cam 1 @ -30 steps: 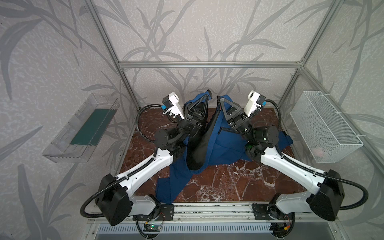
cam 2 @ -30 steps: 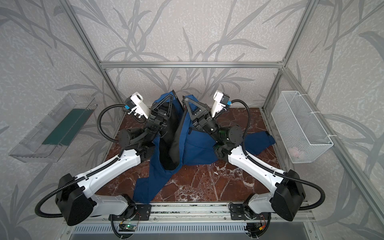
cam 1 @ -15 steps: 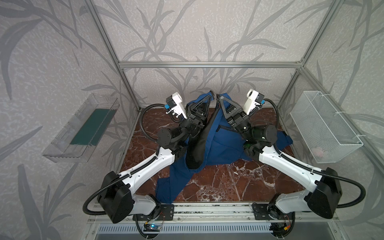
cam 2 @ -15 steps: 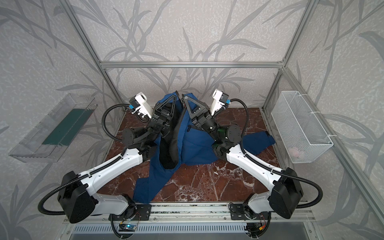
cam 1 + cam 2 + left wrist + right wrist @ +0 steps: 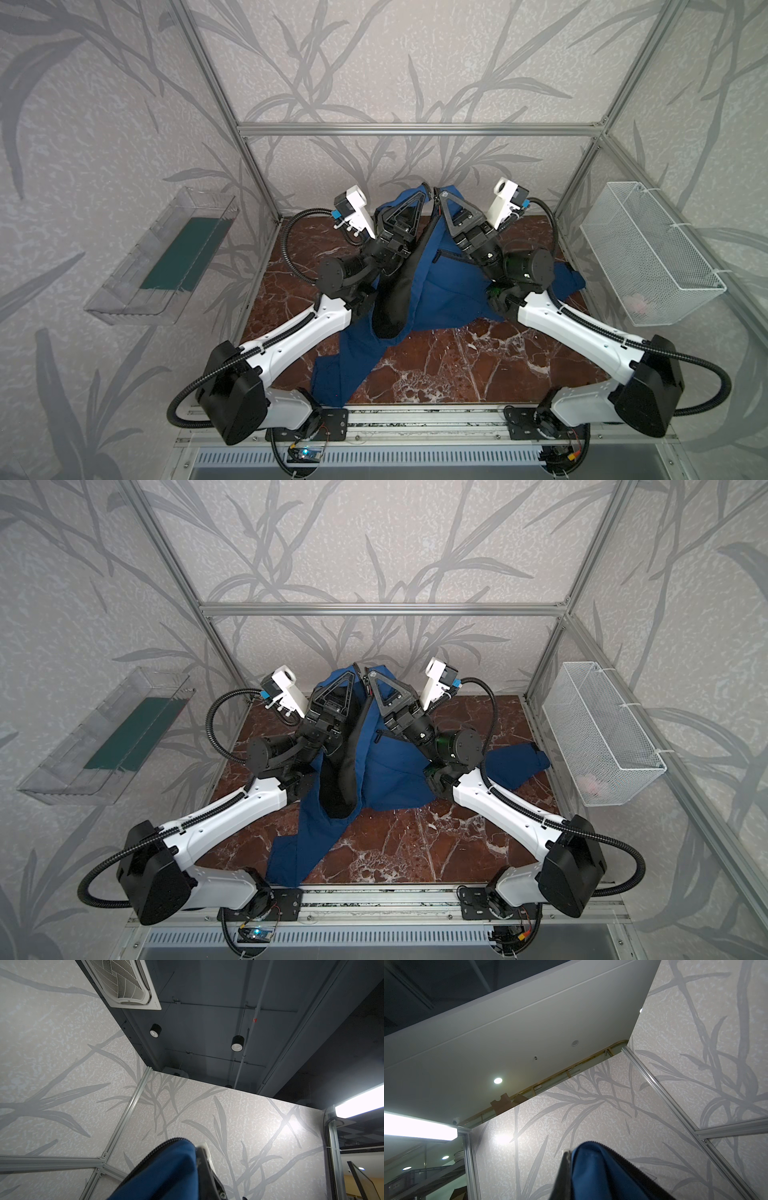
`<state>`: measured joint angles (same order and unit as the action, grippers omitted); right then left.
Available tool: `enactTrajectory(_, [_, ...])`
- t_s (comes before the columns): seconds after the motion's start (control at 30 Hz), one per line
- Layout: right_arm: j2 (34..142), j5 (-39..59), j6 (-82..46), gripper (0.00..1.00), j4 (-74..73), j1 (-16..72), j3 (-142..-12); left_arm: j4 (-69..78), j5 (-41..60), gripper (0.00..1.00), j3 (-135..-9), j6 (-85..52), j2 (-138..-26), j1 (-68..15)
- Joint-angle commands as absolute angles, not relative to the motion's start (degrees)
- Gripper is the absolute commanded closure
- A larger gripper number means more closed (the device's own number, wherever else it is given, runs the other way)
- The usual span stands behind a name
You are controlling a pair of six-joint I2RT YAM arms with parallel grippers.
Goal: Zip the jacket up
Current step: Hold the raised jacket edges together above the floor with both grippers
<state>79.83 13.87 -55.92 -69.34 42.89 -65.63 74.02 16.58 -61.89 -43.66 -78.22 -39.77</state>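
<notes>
Over marble table point(image 5: 457, 374), left fingers point(image 5: 419, 199) and right fingers point(image 5: 448, 202), both clenched on jacket point(image 5: 440, 286) edges, drew closer.

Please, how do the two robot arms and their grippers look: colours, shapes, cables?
The left arm and right arm are alike: white link shells, black joint housings, black ribbed hoses looping alongside. The left gripper and right gripper are black open triangular frames. Each wrist carries a white camera mount with a blue part.
</notes>
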Motion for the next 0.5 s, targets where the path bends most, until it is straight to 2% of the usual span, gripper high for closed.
enactTrajectory(0.0, [79.60,13.04,-56.10,1.00,-73.95,42.89,-67.04,78.27,17.01,1.00,-64.24,-43.87,-78.13,-40.24])
enactTrajectory(0.47, [80.16,13.75,-57.19,1.00,-73.49,42.98,-67.48,78.75,16.98,1.00,-65.38,-43.95,-79.26,-40.26])
